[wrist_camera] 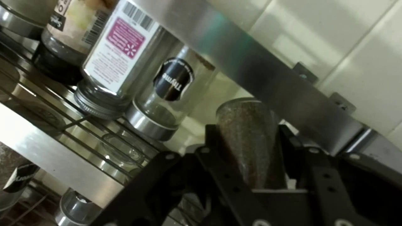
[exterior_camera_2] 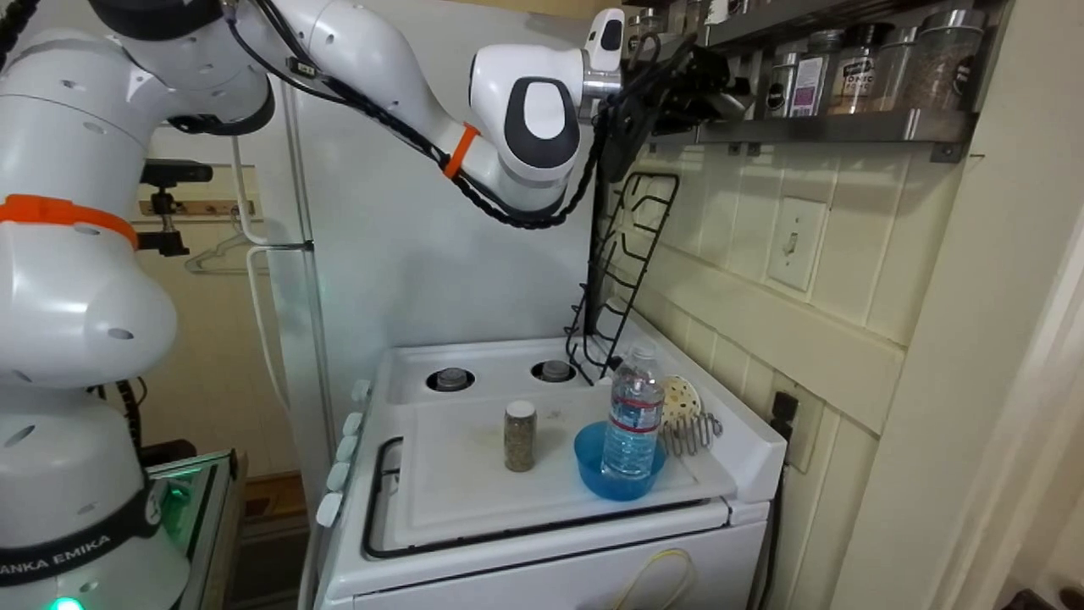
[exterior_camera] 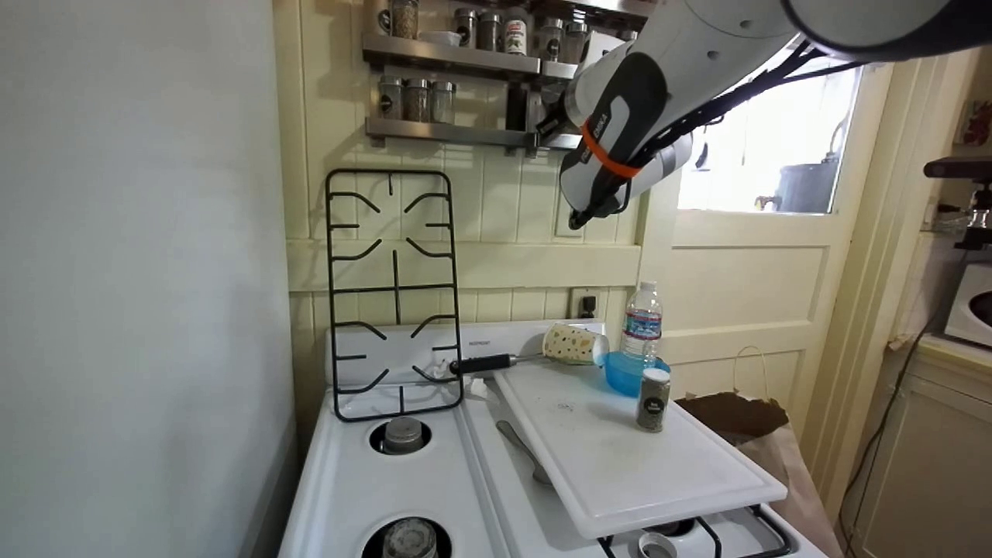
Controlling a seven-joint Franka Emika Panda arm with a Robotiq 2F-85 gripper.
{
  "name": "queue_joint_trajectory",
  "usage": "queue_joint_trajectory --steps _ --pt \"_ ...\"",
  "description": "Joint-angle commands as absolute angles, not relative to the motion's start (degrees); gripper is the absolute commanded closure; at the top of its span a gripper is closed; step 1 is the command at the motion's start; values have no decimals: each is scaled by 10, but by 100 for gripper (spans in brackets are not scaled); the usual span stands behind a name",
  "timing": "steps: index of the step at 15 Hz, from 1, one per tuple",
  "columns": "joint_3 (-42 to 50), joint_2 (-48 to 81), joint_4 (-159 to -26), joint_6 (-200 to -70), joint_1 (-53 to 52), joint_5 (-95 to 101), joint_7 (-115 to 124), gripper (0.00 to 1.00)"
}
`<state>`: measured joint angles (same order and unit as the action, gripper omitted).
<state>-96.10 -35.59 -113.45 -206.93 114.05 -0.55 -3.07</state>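
- My two black fingers [wrist_camera: 290, 142] are closed around a clear glass spice jar with brown-grey content [wrist_camera: 251, 141]; in the wrist view, one is on each side of its body.
- This jar is high up at the steel wall shelf [exterior_camera_2: 847, 129]. Its flat end is just beside the brushed front rail [wrist_camera: 226, 56]; whether they touch, I cannot tell.
- I judge it stiff and not very heavy, but smooth glass may slip, and a knock may break it. The middle of the round body is, I think, the right place to hold, with even, moderate pressure. Its lid I do not see.
- Near it is a clear glass jar with silver lid and black Thyme label [wrist_camera: 173, 79], and next a glass bottle with white and pink label [wrist_camera: 117, 56]. A careless movement could hit these.
- The front rail is most in the way; a second, pale metal rail [wrist_camera: 62, 163] also limits the room.
- Below, the bench, a white stove [exterior_camera: 442, 480], carries a flat white board [exterior_camera: 643, 473] with a clear plastic water bottle [exterior_camera: 642, 333] in a round blue bowl [exterior_camera: 620, 378], and a spice jar with white lid [exterior_camera: 653, 399]. A black metal grate [exterior_camera: 396, 288] stands there on its edge.
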Motion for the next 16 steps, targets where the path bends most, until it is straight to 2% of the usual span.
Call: queue_joint_trajectory --steps 1,8,16 --pt "-973 -348 -1110 -2042 1162 17 -8 76" --pt "-996 -313 -1100 -2016 1170 31 13 76" --pt "-995 -205 -1118 -1973 1140 75 5 76"
